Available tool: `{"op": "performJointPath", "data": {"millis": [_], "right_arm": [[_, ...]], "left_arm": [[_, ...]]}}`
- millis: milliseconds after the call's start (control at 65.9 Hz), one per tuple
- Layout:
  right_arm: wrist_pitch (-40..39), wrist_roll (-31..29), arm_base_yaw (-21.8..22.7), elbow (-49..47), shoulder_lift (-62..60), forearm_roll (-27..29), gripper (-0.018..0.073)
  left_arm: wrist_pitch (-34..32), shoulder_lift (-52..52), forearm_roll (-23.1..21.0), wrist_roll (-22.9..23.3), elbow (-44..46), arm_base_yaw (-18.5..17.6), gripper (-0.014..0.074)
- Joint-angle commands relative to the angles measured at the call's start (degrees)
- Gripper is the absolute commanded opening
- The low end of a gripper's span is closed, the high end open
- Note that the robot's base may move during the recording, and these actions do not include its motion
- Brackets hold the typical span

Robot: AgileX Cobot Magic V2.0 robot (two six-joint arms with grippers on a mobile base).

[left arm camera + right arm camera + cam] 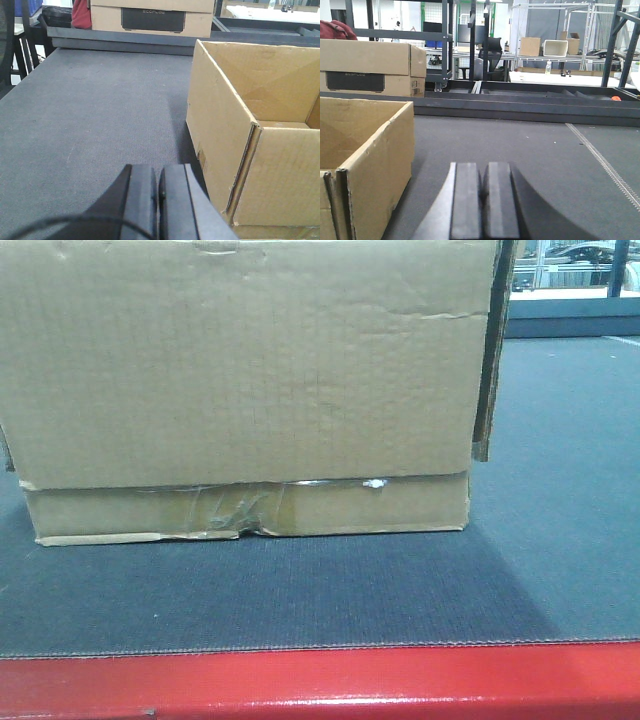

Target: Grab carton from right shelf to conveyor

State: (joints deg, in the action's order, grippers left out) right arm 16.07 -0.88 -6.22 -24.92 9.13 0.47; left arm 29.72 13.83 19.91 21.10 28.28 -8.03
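Front view, nearest: glossy red front edge (320,680) of the conveyor (560,540), then dark grey textured belt. The carton (240,370) sits on the belt, filling most of the front view; crinkled clear tape (235,505) along its lower seam, bottom edge torn just below the tape, one flap (493,350) hanging down at its right corner. Left wrist view: left gripper (159,200) at the bottom of the frame, jaws pressed together with nothing between them, low over the belt; carton just to its right, top open, inside bare as far as visible. Right wrist view: right gripper (483,200) likewise closed on nothing, low over the belt; carton to its left, not touching. Each claw stands on its own side of the carton. Farther back, past the belt's far dark rail (520,105): a second cardboard box (370,67) with a black label, something red (337,29) behind it. Beyond that, metal racks, an office chair (490,55), more boxes on a table.
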Motion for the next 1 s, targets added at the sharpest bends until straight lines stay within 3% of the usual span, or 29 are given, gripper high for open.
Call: {"op": "performJointPath", "data": {"millis": [0,137,258,471,531,744,790,987], "right_arm": [[-1.5,-0.3,0.2,0.0,-0.3,-0.8,-0.007],[-1.5,-0.3,0.2,0.0,-0.3,-0.8,-0.007],[-1.5,-0.3,0.2,0.0,-0.3,-0.8,-0.007],[-1.5,-0.3,0.2,0.0,-0.3,-0.8,-0.007],[-1.5,-0.3,0.2,0.0,-0.3,-0.8,-0.007],[-1.5,-0.3,0.2,0.0,-0.3,-0.8,-0.007],[-1.5,-0.3,0.2,0.0,-0.3,-0.8,-0.007],[-1.5,-0.3,0.2,0.0,-0.3,-0.8,-0.007]], "left_arm": [[-1.1,-0.3,-0.2,-0.1,-0.1,0.2,0.0015],[0.1,-0.8,-0.3,-0.2,-0.1,0.8,0.0015],[0.2,-2.7,-7.8,-11.2,-1.3,4.0,0.0015],[-13.3,-7.5,-16.7,-21.1,-12.9,10.3,0.0015],[-17.6,-9.1,-18.5,-21.6,-17.3,11.3,0.0015],[-29.7,-13.8,-18.6,-21.6,-28.3,11.8,0.0015],[-26.2,-13.8,-18.6,-21.6,-28.3,11.8,0.0015],[-26.2,-13.8,-18.6,-21.6,-28.3,11.8,0.0015]]}}
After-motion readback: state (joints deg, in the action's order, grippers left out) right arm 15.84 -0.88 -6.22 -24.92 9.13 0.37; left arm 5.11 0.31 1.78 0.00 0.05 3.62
